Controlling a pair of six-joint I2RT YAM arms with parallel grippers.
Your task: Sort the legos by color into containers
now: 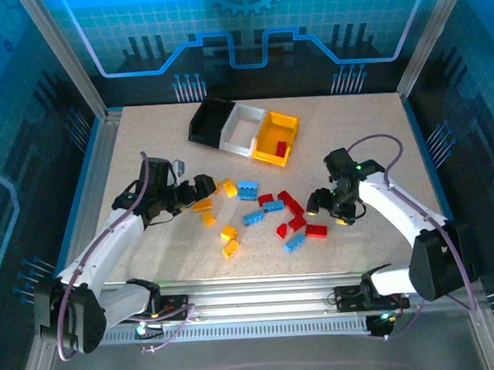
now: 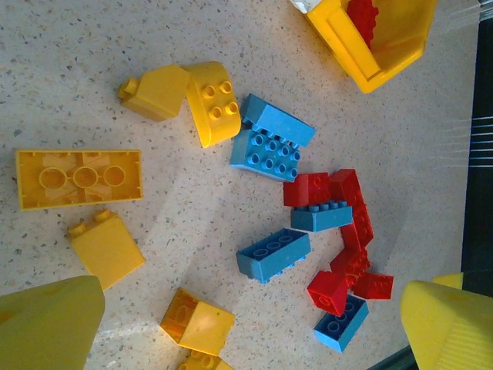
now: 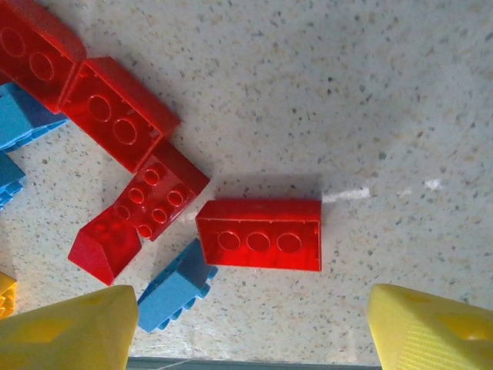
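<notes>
Where legos (image 1: 247, 189) scatter, speckled beige tabletop (image 1: 369, 137), aluminium frame (image 1: 68, 58), blue-lit walls (image 1: 247, 36) behind

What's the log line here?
left end effector: open, near yellow legos | right end effector: open, long red lego ahead | yellow bin: red lego inside

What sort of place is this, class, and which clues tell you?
Probably a robot lab or demo booth: a left arm and right arm bolted to a speckled table, metal frame posts, and blue circuit-patterned wall panels.
</notes>
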